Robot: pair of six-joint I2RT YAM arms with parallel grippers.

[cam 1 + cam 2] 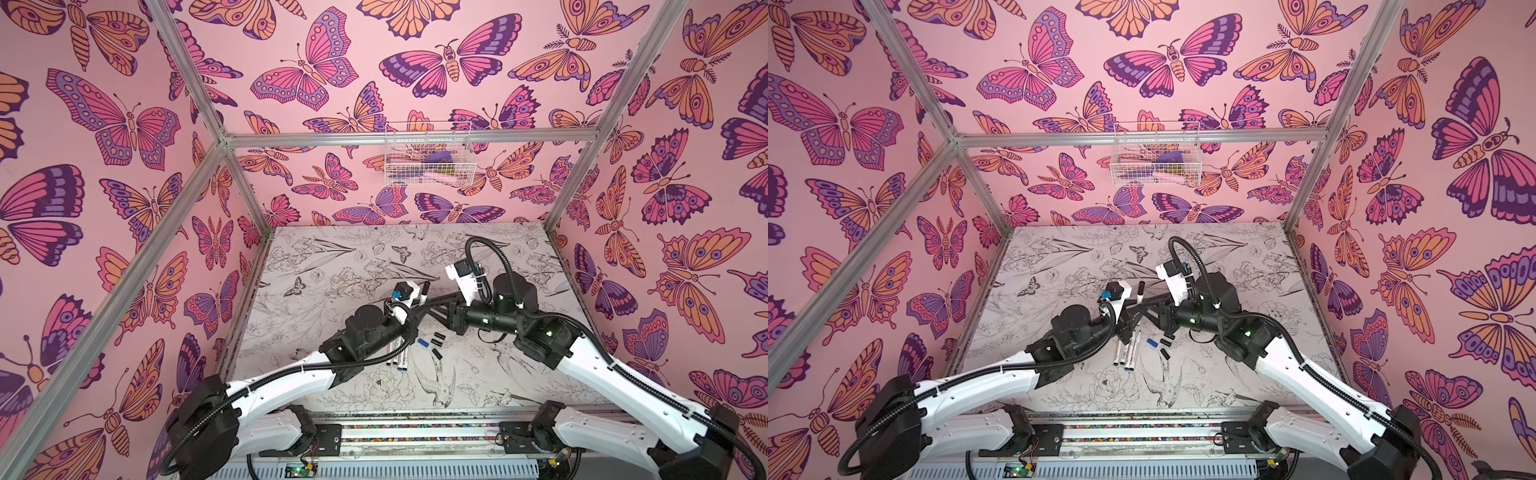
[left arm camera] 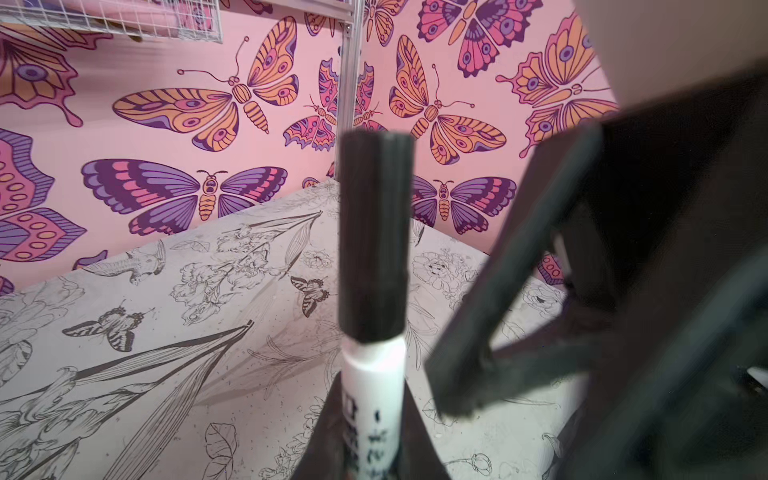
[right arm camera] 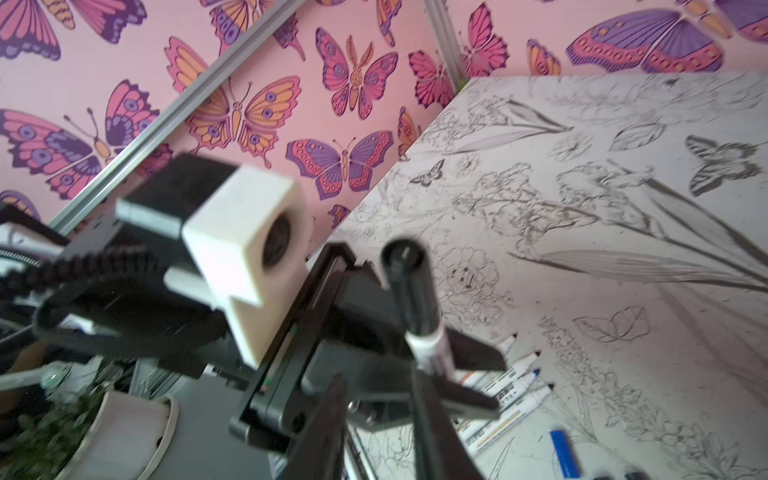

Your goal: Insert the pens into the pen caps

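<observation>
My left gripper point(image 2: 370, 440) is shut on the white barrel of a pen point(image 1: 423, 296) and holds it upright above the table's middle. A black cap point(image 2: 374, 237) sits on that pen's top end. My right gripper point(image 3: 380, 384) is open right beside this pen point(image 3: 430, 349), its fingers apart with nothing between them. Several uncapped pens point(image 1: 397, 352) lie side by side on the table under the left arm, one blue-tipped. Just right of them lie a blue cap point(image 1: 423, 343) and three black caps point(image 1: 436, 338). Both top views show this; loose pens point(image 1: 1127, 351), blue cap point(image 1: 1152, 343).
A white wire basket point(image 1: 428, 158) hangs on the back wall. Pink butterfly walls and aluminium frame posts point(image 1: 577, 166) enclose the floral table point(image 1: 332, 257). The two arms meet over the table's middle, above the loose pens and caps.
</observation>
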